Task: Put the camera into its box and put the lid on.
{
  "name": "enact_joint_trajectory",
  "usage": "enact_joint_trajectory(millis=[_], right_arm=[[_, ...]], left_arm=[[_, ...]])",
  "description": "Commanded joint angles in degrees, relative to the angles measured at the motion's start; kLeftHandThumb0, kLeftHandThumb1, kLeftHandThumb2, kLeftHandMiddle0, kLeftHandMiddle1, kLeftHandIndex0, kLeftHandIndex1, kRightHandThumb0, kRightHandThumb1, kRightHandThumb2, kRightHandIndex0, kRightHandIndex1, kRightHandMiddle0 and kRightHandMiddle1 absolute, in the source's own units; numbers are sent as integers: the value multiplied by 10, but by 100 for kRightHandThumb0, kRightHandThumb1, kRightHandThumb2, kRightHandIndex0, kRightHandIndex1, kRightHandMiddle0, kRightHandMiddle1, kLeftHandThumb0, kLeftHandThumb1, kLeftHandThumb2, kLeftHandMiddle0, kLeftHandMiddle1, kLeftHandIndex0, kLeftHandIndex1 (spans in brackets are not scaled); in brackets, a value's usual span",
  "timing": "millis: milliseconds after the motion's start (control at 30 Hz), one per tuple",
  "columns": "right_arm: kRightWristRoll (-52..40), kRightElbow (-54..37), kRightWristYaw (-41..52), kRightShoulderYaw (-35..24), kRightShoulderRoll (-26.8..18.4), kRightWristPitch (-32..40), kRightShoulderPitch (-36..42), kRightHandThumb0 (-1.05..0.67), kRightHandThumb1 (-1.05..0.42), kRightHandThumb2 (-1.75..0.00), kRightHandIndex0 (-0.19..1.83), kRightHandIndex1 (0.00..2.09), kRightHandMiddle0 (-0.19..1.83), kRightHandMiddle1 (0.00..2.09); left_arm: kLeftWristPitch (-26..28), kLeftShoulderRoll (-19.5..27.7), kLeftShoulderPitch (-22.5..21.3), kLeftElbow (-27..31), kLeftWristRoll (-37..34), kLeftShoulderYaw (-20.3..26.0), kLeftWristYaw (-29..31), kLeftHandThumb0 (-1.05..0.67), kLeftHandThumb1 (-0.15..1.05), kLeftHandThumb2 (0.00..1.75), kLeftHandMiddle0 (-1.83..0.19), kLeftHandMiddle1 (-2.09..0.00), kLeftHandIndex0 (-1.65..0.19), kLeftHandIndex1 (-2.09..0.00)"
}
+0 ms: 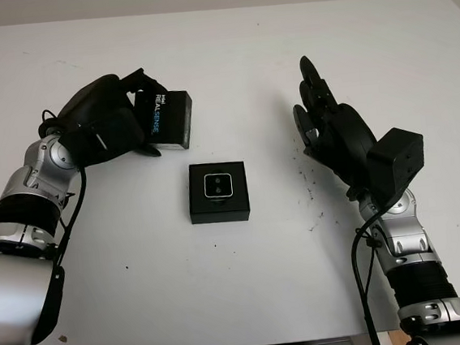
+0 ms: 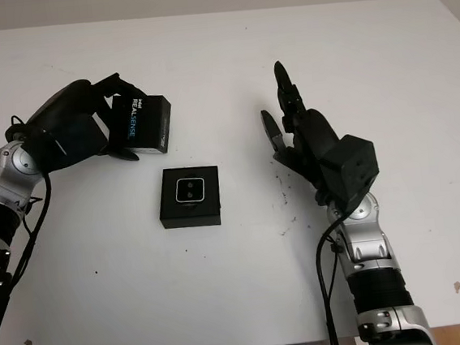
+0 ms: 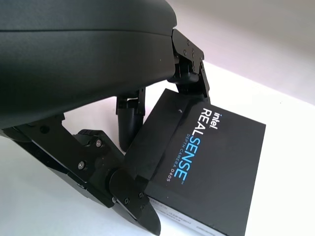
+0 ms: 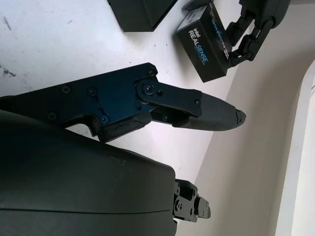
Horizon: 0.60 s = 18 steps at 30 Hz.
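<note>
The black box (image 1: 220,206) sits open at the middle of the white table, with the small silver-faced camera (image 1: 217,185) lying inside it. Its lid (image 1: 168,120), black with "intel REALSENSE" printed on it, is behind and to the left of the box, tilted, with my left hand (image 1: 146,114) shut on its left end. The left wrist view shows fingers (image 3: 130,194) above and below the lid (image 3: 206,162). My right hand (image 1: 315,111) is open to the right of the box, above the table, holding nothing. Its wrist view shows the lid (image 4: 204,44) and a box corner (image 4: 142,10).
Dark specks (image 1: 305,173) mark the white table (image 1: 250,301) between the box and my right hand. The table's far edge (image 1: 214,9) runs along the top, and its front edge lies near the bottom.
</note>
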State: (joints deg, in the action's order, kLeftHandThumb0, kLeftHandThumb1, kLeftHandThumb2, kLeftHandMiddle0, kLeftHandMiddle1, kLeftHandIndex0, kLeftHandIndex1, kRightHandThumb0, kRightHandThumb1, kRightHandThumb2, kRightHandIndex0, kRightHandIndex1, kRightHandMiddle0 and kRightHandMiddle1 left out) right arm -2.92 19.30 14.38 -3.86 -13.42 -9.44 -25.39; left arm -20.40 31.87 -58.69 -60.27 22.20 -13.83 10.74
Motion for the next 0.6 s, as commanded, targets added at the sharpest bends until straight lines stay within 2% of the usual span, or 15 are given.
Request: enact_joint_trajectory(millis=[0, 233, 433, 567], right_arm=[[3, -16, -4, 2, 1, 6, 7, -71, -105, -59, -18, 5, -15, 6], [-2, -31, -6, 7, 7, 22, 13, -74, -105, -56, -19, 5, -15, 6], [-3, -38, -7, 9, 13, 33, 17, -73, -105, -56, -19, 4, -16, 5], [0, -35, -16, 11, 19, 34, 17, -74, -105, -55, -19, 4, -16, 5]], left_arm=[[34, 2, -11, 33, -13, 14, 26, -24, 96, 5, -47, -175, -31, -146], [184, 21, -9, 179, -8, 14, 139, -33, 103, 8, -46, -170, -34, -143], [242, 46, -1, 276, 5, 8, 213, -32, 105, 11, -50, -157, -38, -139], [290, 56, 3, 334, 12, 7, 261, -32, 105, 9, -54, -160, -44, -142]])
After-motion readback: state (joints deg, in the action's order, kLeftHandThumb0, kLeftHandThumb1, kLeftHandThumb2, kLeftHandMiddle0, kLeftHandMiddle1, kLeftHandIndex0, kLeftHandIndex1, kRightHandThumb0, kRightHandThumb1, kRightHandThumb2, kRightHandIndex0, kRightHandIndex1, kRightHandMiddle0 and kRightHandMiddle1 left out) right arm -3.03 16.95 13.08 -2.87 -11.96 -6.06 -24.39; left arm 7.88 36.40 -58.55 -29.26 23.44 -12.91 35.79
